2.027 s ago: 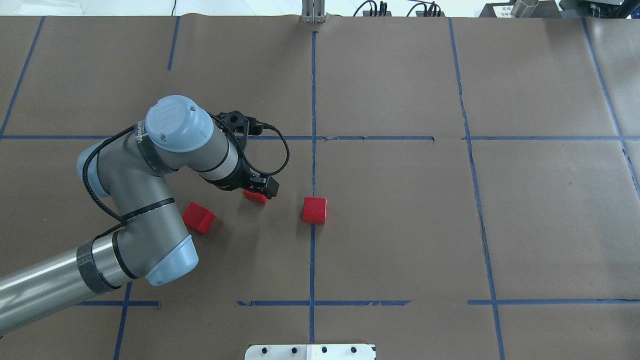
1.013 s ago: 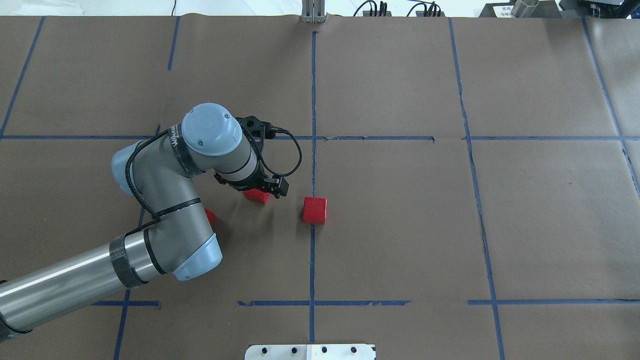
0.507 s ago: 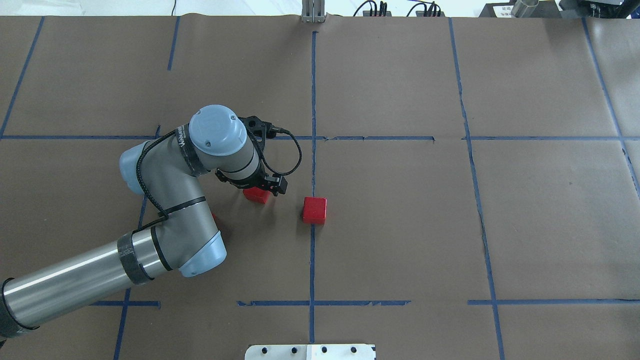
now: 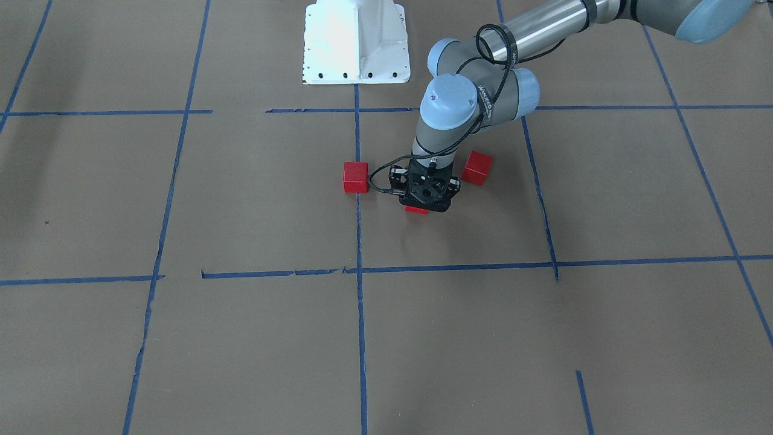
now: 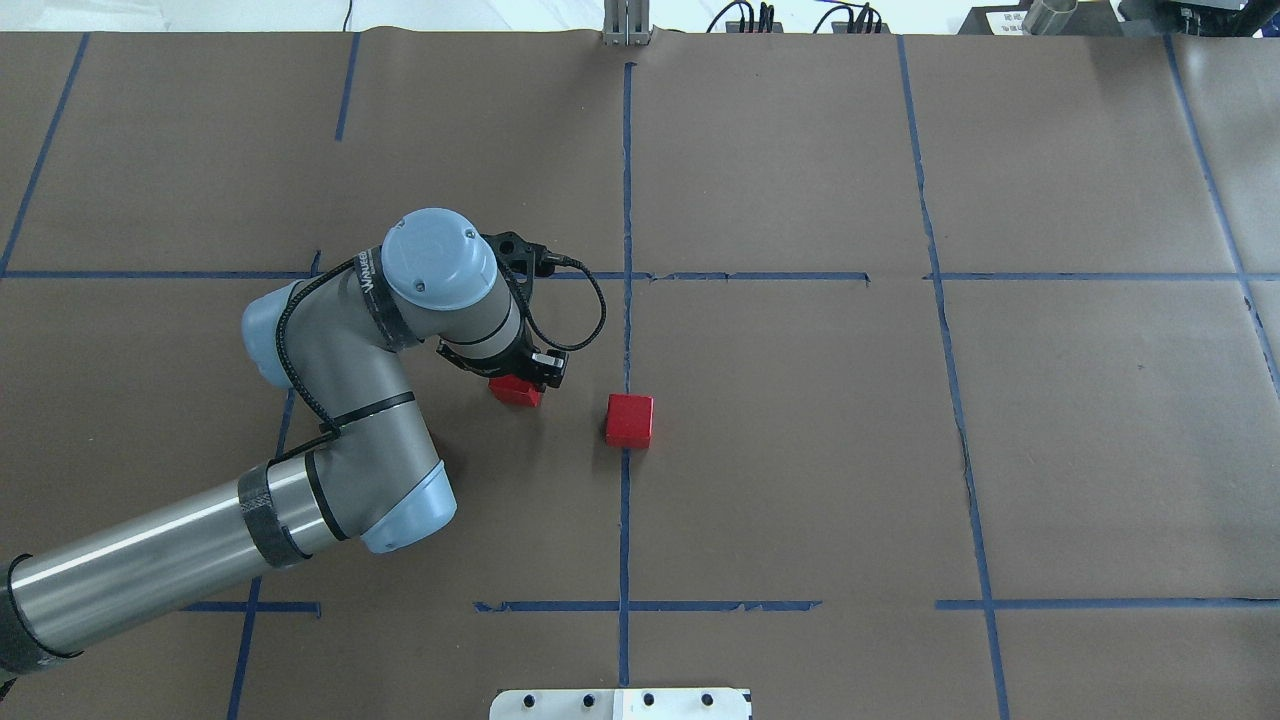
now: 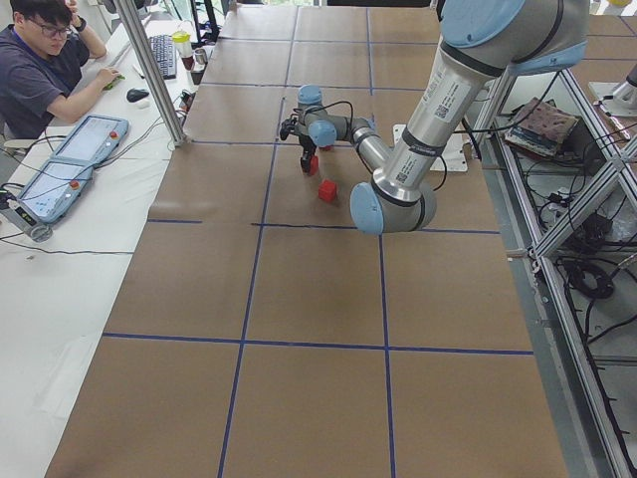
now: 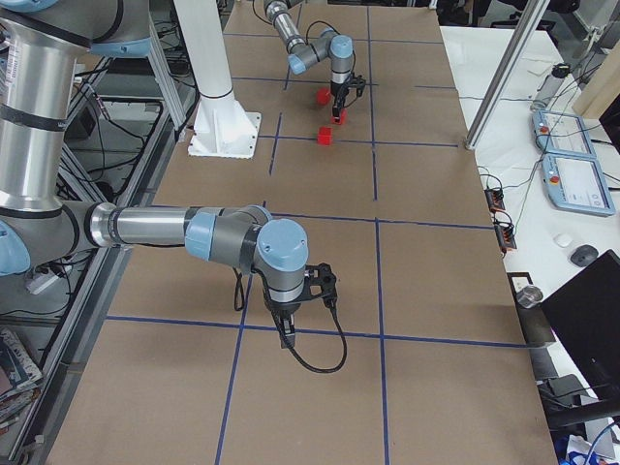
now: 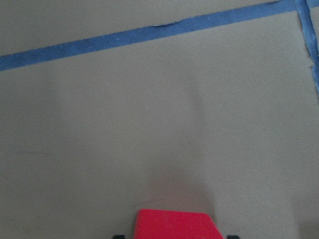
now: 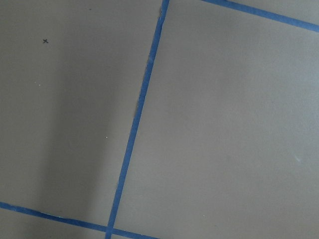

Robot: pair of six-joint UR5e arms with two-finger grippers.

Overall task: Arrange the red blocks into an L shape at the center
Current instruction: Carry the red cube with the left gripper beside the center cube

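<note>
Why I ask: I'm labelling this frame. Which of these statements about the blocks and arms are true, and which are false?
1. The left gripper stands over one red block. True.
2. The three blocks already touch in an L. False: all three lie apart.
3. A second block sits on the vertical tape line. True.
4. The third block lies to the robot's right of that line. False: it lies on the robot's left of it, beyond the left gripper.
5. The right gripper hovers beside the blocks. False: it is far from them, over bare paper.
</note>
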